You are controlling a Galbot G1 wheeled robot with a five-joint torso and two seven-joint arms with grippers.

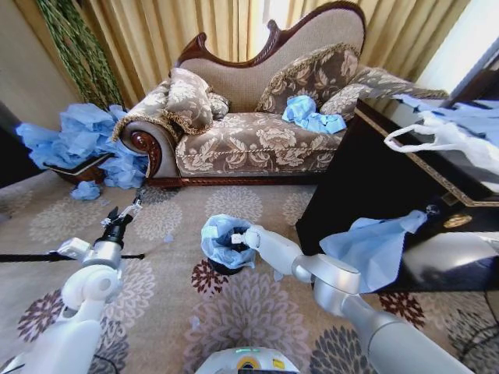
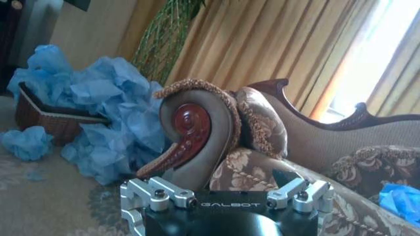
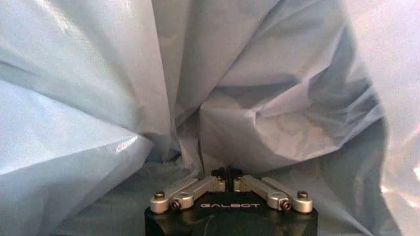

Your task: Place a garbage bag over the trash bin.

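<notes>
- Light-blue film of the garbage bag (image 1: 222,238) covers the trash bin (image 1: 226,267) on the carpet (image 1: 156,327) in our head view.
- Our right gripper (image 3: 226,173) reaches into the bag; its wrist view shows the jaws closed together against the folds.
- Our left gripper (image 1: 134,207) stretches toward the sofa (image 2: 217,147), beside the bin; its jaws are wide open.

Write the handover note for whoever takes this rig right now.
Right hand: shut, down at the mouth of the trash bin, in the garbage bag; whether it pinches the film is unclear.
Left hand: open, idle above the carpet, aimed at the sofa.
Done: the bag lies bunched over the bin's opening, bin on the carpet before the sofa.
Left: spread the film around the rim.
</notes>
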